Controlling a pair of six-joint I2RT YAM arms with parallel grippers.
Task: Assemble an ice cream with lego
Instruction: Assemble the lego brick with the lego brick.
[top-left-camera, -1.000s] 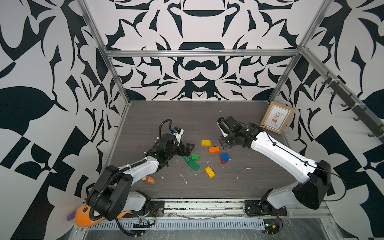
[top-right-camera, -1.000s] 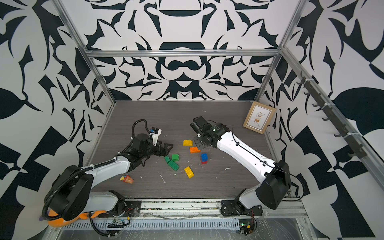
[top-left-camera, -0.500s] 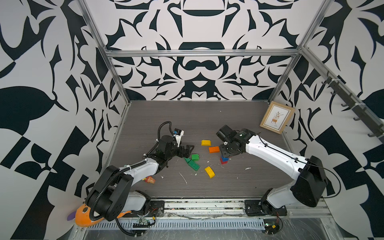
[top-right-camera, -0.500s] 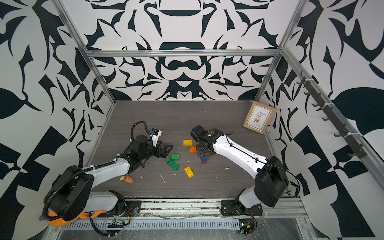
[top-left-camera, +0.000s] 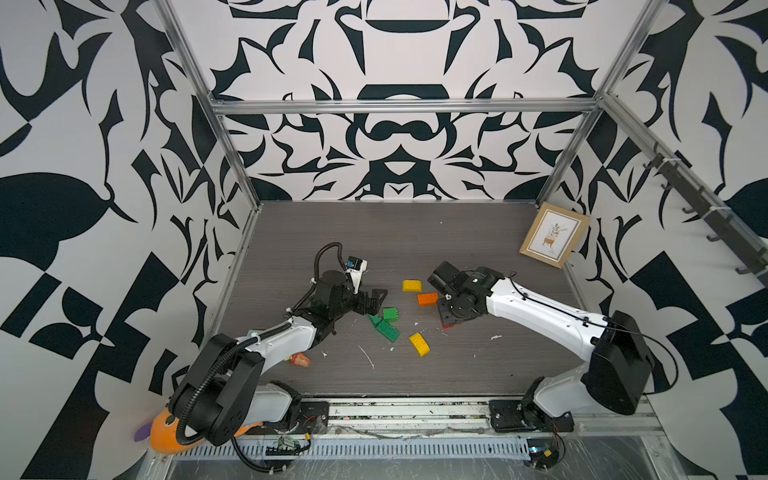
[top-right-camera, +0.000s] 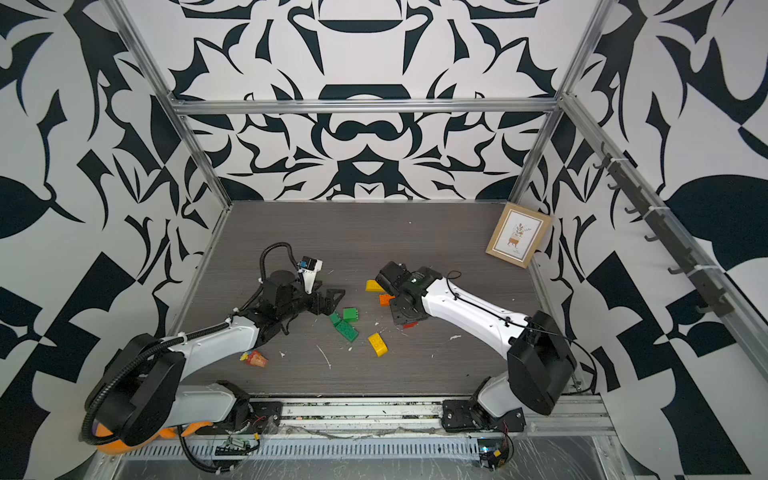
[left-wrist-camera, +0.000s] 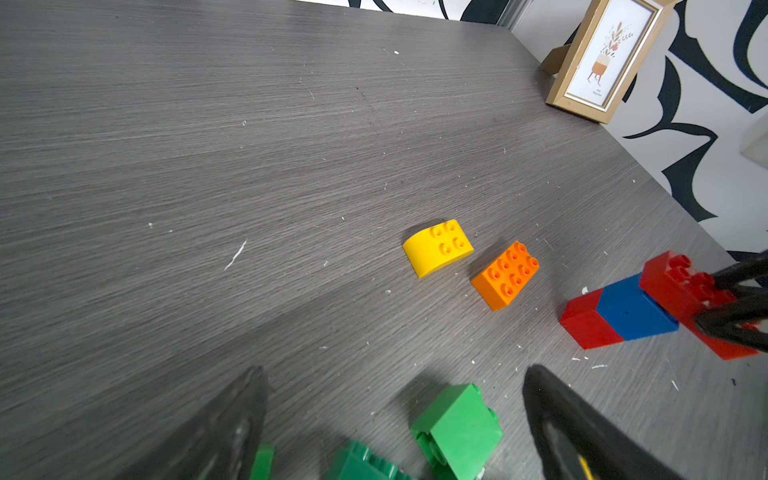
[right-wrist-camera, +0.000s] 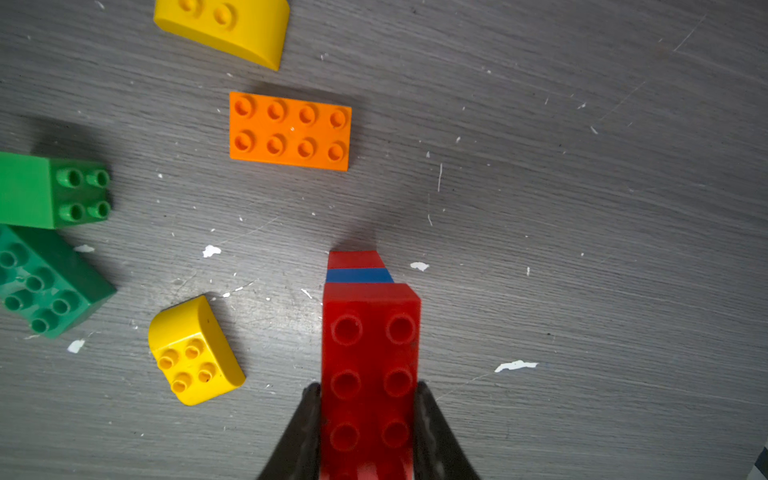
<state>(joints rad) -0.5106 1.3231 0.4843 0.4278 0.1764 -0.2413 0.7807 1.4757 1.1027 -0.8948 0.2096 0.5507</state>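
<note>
Jaws of the right gripper (right-wrist-camera: 368, 388) pinch the long red brick (right-wrist-camera: 370, 316); left gripper (left-wrist-camera: 397, 370) stands spread wide, green brick (left-wrist-camera: 457, 428) just ahead.

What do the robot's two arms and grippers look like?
Both arms have smooth white shells between chunky black joints. The left arm carries a ribbed black hose looping by its wrist and a small white box with a blue patch. The right arm has a thin black cable running along it. The left gripper and right gripper each have two black, tapering fingers.

bricks: two yellow (right-wrist-camera: 195, 351), one orange (right-wrist-camera: 291, 131), two red (right-wrist-camera: 370, 353), one blue (right-wrist-camera: 357, 275), three green (top-left-camera: 388, 331)
</note>
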